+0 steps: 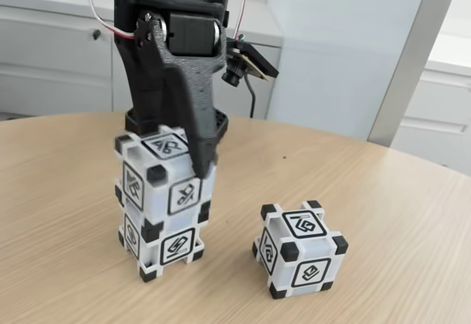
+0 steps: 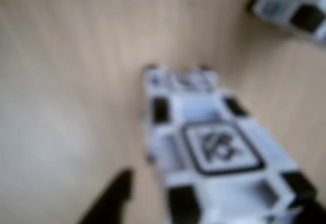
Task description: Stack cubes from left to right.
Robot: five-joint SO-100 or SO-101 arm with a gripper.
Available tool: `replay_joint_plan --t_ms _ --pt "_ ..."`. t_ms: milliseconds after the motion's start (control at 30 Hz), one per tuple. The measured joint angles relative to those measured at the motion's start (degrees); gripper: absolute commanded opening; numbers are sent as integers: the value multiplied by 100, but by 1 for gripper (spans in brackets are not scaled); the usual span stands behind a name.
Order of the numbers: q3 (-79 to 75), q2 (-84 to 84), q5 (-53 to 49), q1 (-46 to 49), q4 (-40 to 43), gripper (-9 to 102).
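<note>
Cubes: two stand stacked (image 1: 163, 202) at the left of the fixed view, the end effector (image 1: 193, 163) open around the upper cube (image 1: 168, 171); the third cube (image 1: 300, 249) waits apart on the bench (image 1: 383, 213), still unstacked

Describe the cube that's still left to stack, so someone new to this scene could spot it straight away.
In the fixed view, start at the round wooden table and find the black gripper reaching down onto a two-cube stack left of centre. Look right of that stack to the lone cube on the tabletop. Same white body, black corners and glyph faces, but it alone stands apart, touching nothing.
</note>
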Motion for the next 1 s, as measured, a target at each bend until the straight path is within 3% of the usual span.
replay_joint_plan --t_ms 433,700,1000 --pt "0 70 334 -18 35 38" --pt "0 1371 571 -44 97 37" --pt "0 1837 1538 -1863 97 35"
